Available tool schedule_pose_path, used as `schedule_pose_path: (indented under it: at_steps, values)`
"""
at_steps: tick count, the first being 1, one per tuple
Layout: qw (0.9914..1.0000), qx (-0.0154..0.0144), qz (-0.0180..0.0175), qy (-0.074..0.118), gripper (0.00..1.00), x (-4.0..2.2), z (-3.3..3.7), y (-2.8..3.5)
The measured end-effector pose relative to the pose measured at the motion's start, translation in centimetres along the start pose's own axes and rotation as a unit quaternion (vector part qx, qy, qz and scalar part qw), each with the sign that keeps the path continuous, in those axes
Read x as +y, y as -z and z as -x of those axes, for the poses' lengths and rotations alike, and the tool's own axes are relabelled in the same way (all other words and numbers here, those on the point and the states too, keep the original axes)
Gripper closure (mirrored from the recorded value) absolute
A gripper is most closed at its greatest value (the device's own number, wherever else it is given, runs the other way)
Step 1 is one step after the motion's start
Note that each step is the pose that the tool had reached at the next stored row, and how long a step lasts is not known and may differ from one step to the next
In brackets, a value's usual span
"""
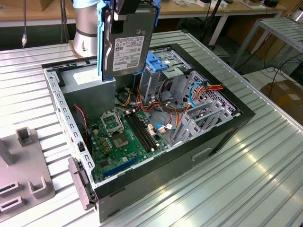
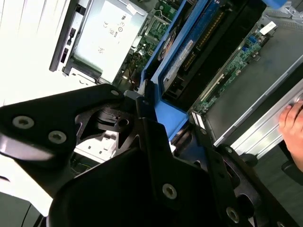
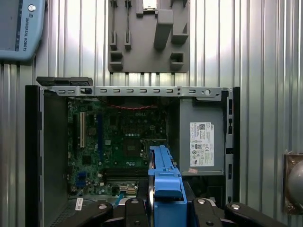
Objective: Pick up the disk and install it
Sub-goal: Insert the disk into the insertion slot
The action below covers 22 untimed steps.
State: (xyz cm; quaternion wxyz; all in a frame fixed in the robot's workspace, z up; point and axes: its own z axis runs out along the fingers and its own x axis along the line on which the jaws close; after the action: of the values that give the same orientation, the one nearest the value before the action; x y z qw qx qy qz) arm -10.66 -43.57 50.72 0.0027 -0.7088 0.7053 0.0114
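1. In the exterior view, the tool (image 1: 127, 7) is clamped on the top edge of the disk (image 1: 127, 47). The disk hangs upright, label toward the camera, above the far part of the open computer case (image 1: 165, 176). It is close to the drive cage (image 1: 152, 80), on the exterior view's left of it. I judge this to be the carry-and-align step. Done well, the disk hangs plumb with its blue rails squared to the cage and clear of the orange cables (image 1: 166, 108).
2. In the second wrist view, the tool (image 2: 151, 123) is closed around the disk's blue rail (image 2: 163, 106), and the hold looks firm. A person's hand (image 2: 293, 125) is near the case edge, so slow, careful motion seems wise.
3. In the first wrist view, the disk (image 3: 163, 177) shows edge-on above the case, between the motherboard (image 3: 118, 137) and the power supply (image 3: 201, 142). This view looks best for judging sideways offset.
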Motion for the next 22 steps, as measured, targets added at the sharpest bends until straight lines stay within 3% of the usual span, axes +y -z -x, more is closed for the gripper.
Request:
schedule_pose_path:
  at_steps: [5, 22]
  values:
    - [1.0, 0.0, 0.0, 0.0, 0.63, -0.79, -0.3, -0.03]
    - [1.0, 0.0, 0.0, 0.0, 0.63, -1.8, -0.8, -0.08]
